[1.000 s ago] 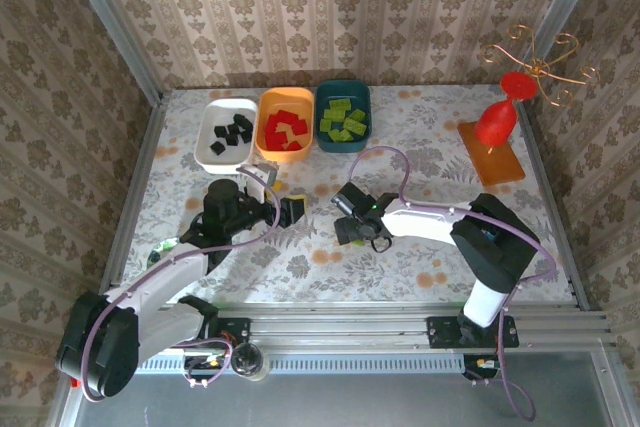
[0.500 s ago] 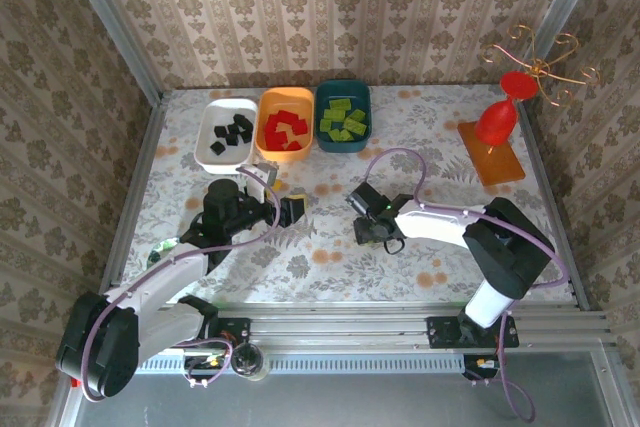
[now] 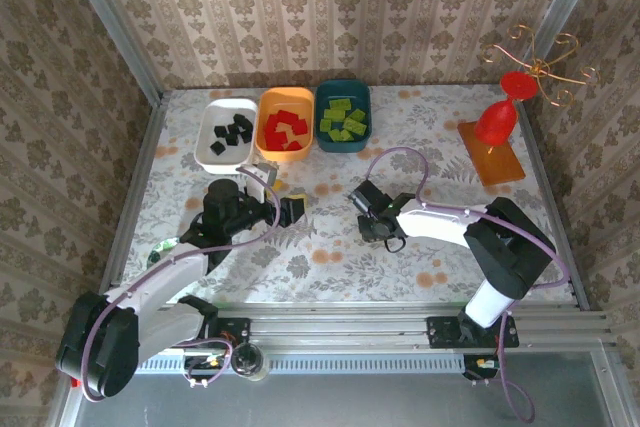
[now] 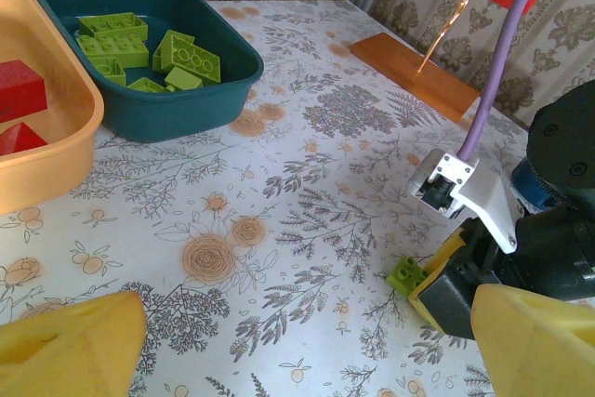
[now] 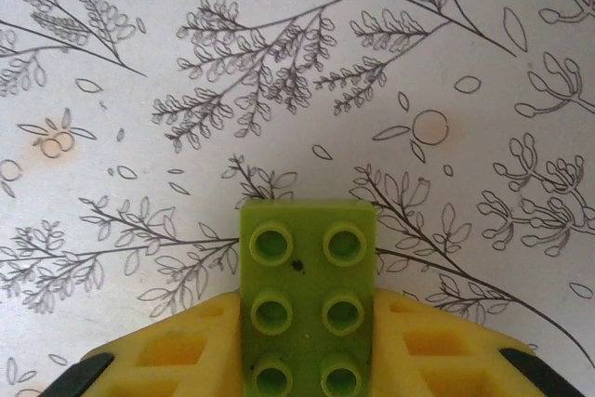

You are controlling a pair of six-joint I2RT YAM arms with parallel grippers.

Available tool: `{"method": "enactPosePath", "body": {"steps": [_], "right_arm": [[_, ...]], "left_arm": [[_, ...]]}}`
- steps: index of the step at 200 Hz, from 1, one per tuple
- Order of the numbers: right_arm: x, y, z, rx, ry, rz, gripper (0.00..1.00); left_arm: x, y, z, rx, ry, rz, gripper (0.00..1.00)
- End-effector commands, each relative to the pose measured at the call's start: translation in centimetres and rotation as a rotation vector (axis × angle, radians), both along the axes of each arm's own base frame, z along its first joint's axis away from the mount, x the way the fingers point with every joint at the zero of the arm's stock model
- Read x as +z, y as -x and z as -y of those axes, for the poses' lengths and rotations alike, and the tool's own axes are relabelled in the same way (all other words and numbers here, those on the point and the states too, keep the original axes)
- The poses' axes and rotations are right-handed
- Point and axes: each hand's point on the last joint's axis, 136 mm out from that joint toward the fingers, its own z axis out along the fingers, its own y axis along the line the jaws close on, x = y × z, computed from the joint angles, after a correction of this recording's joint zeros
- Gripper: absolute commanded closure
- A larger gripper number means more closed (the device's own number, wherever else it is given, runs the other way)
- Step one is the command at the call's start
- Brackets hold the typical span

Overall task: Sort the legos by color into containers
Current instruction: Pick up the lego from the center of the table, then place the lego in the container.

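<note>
In the right wrist view my right gripper is shut on a lime green lego, yellow fingers pressing both of its long sides just above the flowered tablecloth. From above, that gripper sits mid-table. The left wrist view shows the same lego poking out of it. My left gripper hovers open and empty to the left, its yellow fingertips wide apart. At the back stand the white tray with black legos, the orange tray with red legos, and the teal tray with green legos.
A red cone-shaped piece stands on an orange board at the right, with a gold wire stand behind it. Metal rails edge the table at the left, right and front. Patterned walls close in the left, right and back.
My right gripper has shifted a little to the right and closed from open onto the green lego. The left arm has stayed still.
</note>
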Motion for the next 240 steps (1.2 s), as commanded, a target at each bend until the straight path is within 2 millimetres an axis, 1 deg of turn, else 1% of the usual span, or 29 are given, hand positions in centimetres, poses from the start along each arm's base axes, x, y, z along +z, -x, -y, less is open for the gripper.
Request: {"method": "enactPosePath", "body": {"steps": [1, 16, 45, 74, 106, 134, 155, 184, 209, 240], "right_arm": [[1.5, -0.8, -1.7, 0.013, -0.095, 0.044, 0.69], [2.7, -1.6, -1.7, 0.008, -0.106, 0.083, 0.69], [5.5, -4.0, -2.0, -0.012, -0.165, 0.151, 0.69], [8.7, -7.3, -2.8, -0.022, -0.246, 0.235, 0.69], [11.8, -11.2, -4.3, -0.022, -0.333, 0.318, 0.69], [13.8, -14.5, -5.6, -0.012, -0.371, 0.369, 0.69], [14.3, -16.7, -6.5, -0.006, -0.389, 0.381, 0.69], [14.5, -19.8, -7.8, -0.004, -0.423, 0.393, 0.69], [14.2, -22.1, -8.4, -0.006, -0.423, 0.391, 0.69], [13.1, -24.7, -8.7, -0.019, -0.428, 0.382, 0.69]], "left_arm": [[0.4, 0.4, 0.1, -0.007, 0.003, 0.021, 0.08], [0.5, 0.4, 0.1, -0.009, 0.008, 0.022, 0.08], [0.9, 0.5, 0.2, -0.016, 0.02, 0.022, 0.08], [1.1, 0.6, 0.6, -0.022, 0.033, 0.021, 0.08], [1.3, -0.5, 0.6, 0.032, 0.034, -0.024, 0.09], [1.7, -1.8, 0.1, 0.116, -0.016, -0.072, 0.1], [1.9, -3.0, -0.8, 0.189, -0.07, -0.103, 0.09], [2.5, -4.1, -0.6, 0.214, -0.066, -0.11, 0.08], [2.7, -4.2, -0.1, 0.204, -0.02, -0.114, 0.08], [2.5, -3.9, -0.2, 0.203, -0.003, -0.124, 0.08]]}}
